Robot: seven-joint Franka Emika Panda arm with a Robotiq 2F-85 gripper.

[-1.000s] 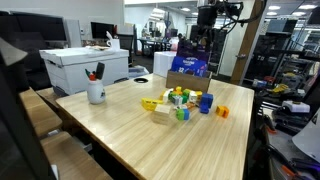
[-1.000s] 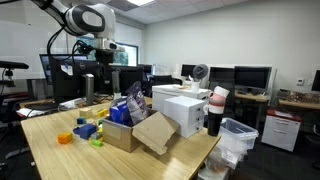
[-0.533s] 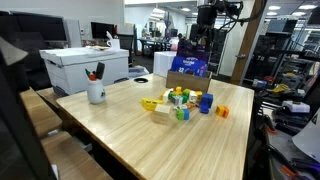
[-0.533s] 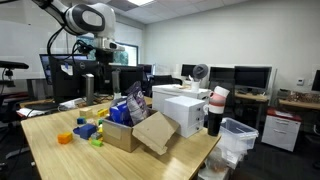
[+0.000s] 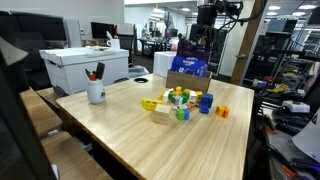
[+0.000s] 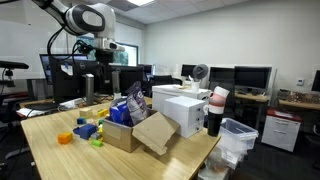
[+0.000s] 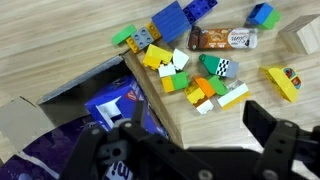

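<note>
My gripper (image 7: 185, 125) is open and empty, held high above the wooden table. It shows in both exterior views (image 5: 207, 38) (image 6: 103, 58). In the wrist view it hangs over the edge of an open cardboard box (image 7: 40, 110) that holds a blue snack box and a purple bag. A pile of coloured toy blocks (image 7: 190, 75) lies on the table beside the box, with a blue block (image 7: 170, 18) and a wrapped snack bar (image 7: 222, 39) further off. The pile also shows in both exterior views (image 5: 180, 102) (image 6: 88, 130), next to the box (image 5: 188, 72) (image 6: 135, 130).
A white mug with pens (image 5: 96, 92) stands near one table corner. An orange block (image 5: 222, 112) lies apart from the pile. A large white box (image 5: 85, 66) sits beside the table. A white printer (image 6: 185, 108), a bin (image 6: 235, 140) and desks with monitors stand around.
</note>
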